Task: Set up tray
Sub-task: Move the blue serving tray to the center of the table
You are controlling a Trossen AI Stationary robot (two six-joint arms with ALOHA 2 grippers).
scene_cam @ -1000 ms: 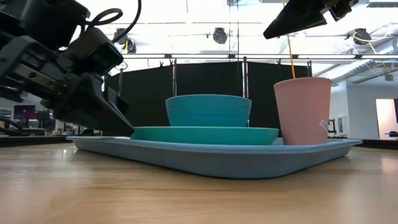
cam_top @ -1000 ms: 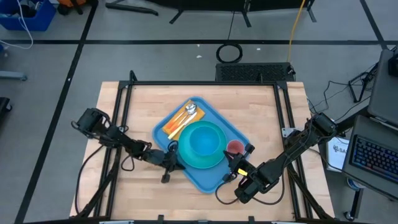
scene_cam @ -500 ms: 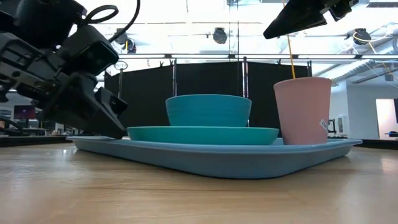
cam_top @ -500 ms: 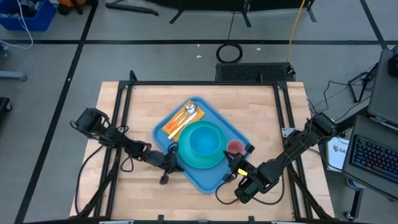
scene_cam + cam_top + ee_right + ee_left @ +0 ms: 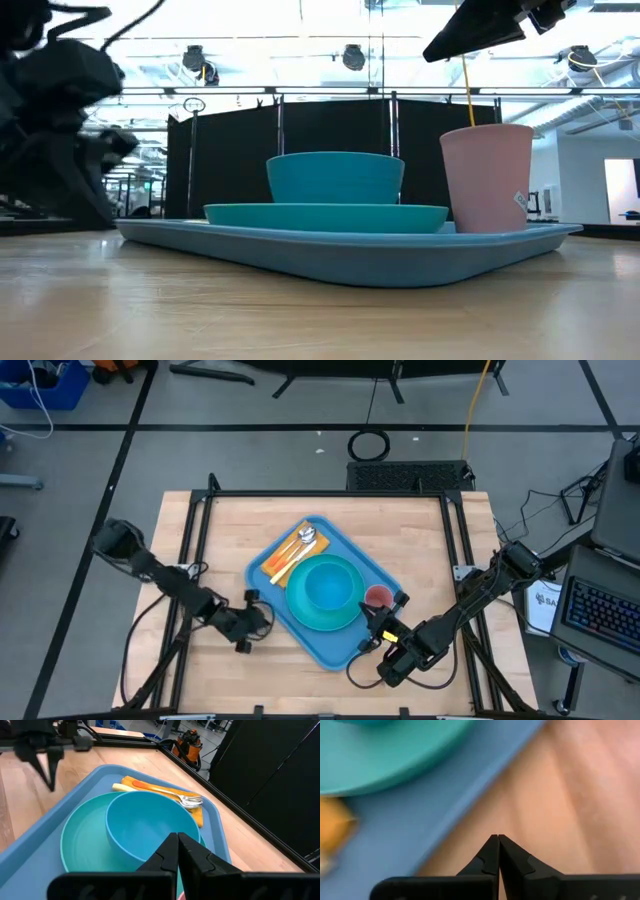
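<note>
The light-blue tray [image 5: 332, 650] lies aslant on the middle of the wooden table. On it a turquoise plate [image 5: 300, 618] bears a blue bowl [image 5: 327, 588]. A pink cup [image 5: 487, 178] stands at the tray's right side. An orange napkin with a fork and spoon [image 5: 292, 552] lies at its far end. My left gripper [image 5: 264, 618] is shut and hovers over bare wood just left of the tray's rim [image 5: 435, 845]. My right gripper [image 5: 177, 838] is shut and hangs still above the tray's near right part, by the cup, touching nothing.
A black frame rail [image 5: 200, 520] runs along the table's left, far and right edges. Bare wood [image 5: 420, 540] lies to the left of, to the right of and beyond the tray. The right arm [image 5: 470, 600] reaches in from the right edge.
My left gripper has drawn back from the tray's left rim toward the table's left edge, tipping, mostly in the last half second; it has stayed shut. The tray and the dishes have not moved.
</note>
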